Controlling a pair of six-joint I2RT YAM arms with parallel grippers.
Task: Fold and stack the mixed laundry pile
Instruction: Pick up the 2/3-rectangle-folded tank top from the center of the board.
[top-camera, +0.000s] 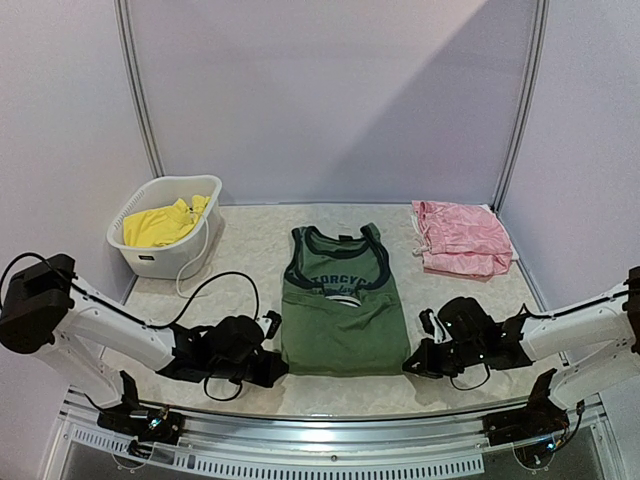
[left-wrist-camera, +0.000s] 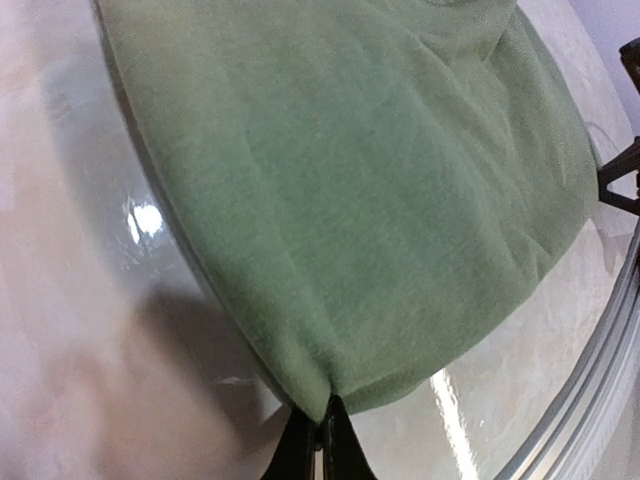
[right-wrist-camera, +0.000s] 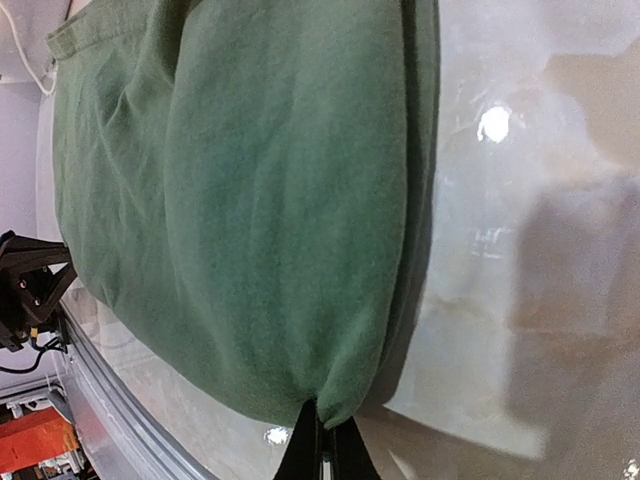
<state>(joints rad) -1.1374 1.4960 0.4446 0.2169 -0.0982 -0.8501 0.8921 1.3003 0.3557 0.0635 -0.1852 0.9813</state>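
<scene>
The only lettering stood on the olive-green tank top (top-camera: 340, 320) — a row of dark block capitals arched across the chest. In the top view "ORCYC" could be made out, though the first and last letters of the word were uncertain. Under it ran a smaller line in script — too small to read, and partly covered by a fold of the cloth. Both wrist views showed only plain green fabric.
</scene>
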